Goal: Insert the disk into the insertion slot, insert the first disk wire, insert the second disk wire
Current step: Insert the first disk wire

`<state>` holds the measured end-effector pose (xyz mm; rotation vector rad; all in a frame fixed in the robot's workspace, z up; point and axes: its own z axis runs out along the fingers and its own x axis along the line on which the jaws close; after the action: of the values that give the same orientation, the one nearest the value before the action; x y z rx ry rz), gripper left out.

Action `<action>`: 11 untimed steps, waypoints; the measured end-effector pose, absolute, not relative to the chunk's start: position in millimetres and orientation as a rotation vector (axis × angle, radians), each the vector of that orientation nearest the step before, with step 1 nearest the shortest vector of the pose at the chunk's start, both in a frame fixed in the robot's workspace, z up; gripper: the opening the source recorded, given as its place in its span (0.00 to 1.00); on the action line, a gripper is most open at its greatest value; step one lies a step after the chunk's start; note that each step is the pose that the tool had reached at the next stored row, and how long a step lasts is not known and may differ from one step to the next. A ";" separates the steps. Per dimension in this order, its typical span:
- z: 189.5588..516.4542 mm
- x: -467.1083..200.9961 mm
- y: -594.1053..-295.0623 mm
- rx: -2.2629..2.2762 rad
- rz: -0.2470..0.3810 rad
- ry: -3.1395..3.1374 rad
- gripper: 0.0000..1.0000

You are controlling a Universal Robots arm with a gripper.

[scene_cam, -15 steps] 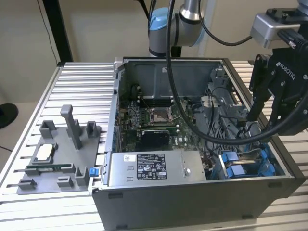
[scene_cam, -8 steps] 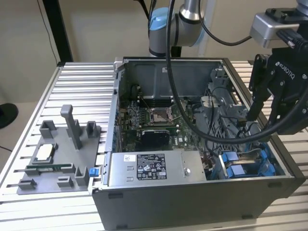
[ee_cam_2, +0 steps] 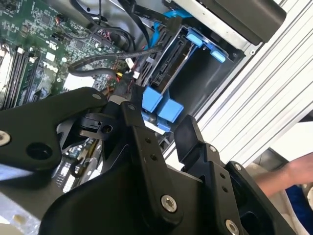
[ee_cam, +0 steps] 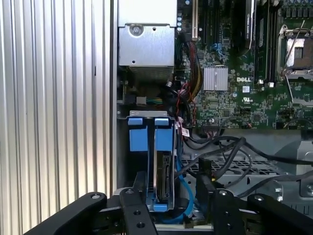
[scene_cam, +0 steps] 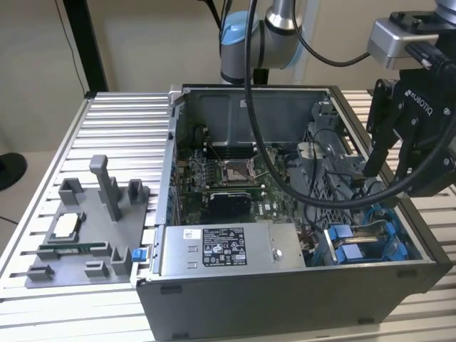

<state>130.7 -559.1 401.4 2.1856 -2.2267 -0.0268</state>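
We see the gripper (scene_cam: 388,165) poised over the disk (ee_cam: 164,178), seated in the insertion slot (ee_cam: 123,156); its fingers (ee_cam: 205,178) are released, straddling it.

Disk (ee_cam: 164,174) end hidden behind claw (ee_cam: 171,183) in first wrist view; blurred limb (ee_cam_2: 288,174), perhaps forearm, cut off by edge.
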 end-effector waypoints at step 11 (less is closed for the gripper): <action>394.2 124.6 -548.0 2.185 -0.028 -2.230 1.00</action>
<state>124.6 -548.0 394.2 2.1851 -2.2297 -0.0280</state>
